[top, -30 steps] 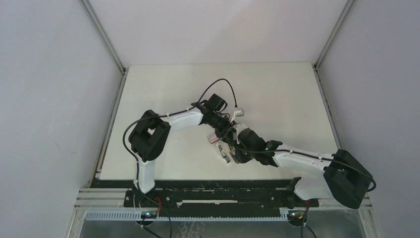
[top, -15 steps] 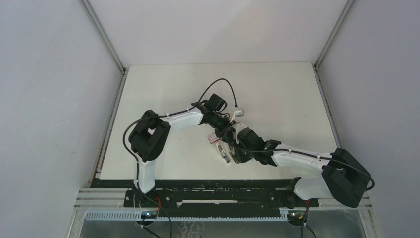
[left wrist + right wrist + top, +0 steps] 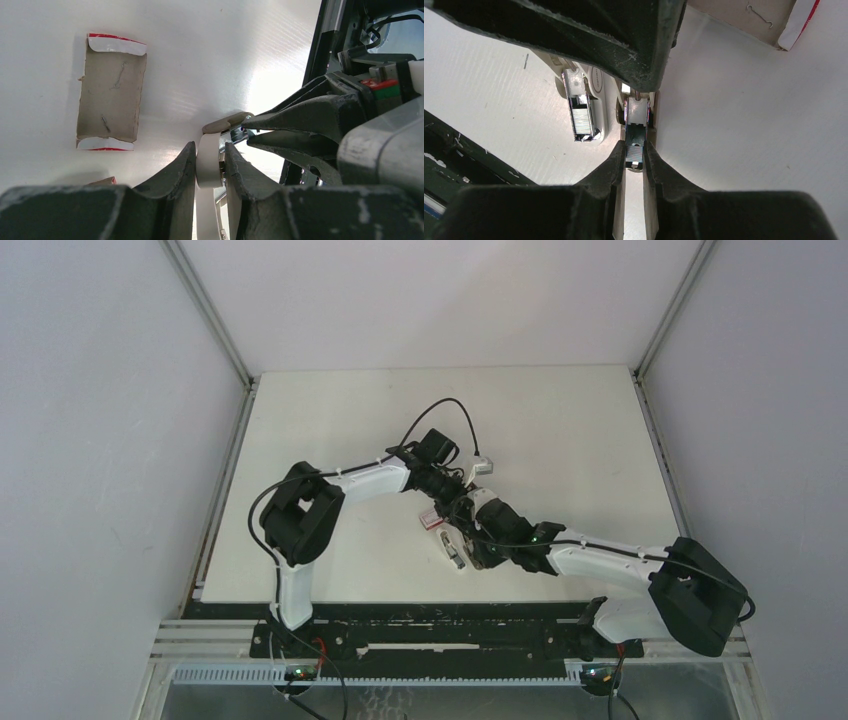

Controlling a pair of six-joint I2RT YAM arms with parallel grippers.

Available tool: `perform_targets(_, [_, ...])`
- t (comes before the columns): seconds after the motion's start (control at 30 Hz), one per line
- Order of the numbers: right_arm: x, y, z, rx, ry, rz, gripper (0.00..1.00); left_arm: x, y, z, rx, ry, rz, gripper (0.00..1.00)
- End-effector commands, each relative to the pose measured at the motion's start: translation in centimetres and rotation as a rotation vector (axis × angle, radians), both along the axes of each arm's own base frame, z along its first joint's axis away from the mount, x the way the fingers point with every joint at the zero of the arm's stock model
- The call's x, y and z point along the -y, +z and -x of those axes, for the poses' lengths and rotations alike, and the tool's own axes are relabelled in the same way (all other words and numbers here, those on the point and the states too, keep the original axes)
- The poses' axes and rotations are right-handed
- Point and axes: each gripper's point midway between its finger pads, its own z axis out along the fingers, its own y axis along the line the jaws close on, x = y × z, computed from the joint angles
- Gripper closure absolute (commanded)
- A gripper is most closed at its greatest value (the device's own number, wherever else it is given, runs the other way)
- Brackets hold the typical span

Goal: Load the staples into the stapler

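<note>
We find the left gripper [image 3: 210,154] clamped on the small white plastic stapler with beige tip [image 3: 207,167], which is hinged open at four o'clock from the opened red-and-white cardboard tray [image 3: 110,95]. The right gripper [image 3: 634,150] pinches a staple strip in its metal channel. Another silvery-grey staple strip [image 3: 583,116] appears seated in a second stapler, at ten o'clock from those fingers. We judge loading largely done, with closing still outstanding.
</note>
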Motion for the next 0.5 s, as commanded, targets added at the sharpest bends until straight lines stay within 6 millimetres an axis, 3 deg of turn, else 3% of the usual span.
perform_targets(0.0, [0.35, -0.06, -0.82, 0.036, -0.012, 0.054, 0.89, 0.78, 1.62, -0.76, 0.033, -0.01, 0.059, 0.72])
perform_targets(0.47, [0.76, -0.48, -0.85, 0.032, -0.016, 0.092, 0.9, 0.75, 1.72, -0.71, 0.038, -0.015, 0.062, 0.76])
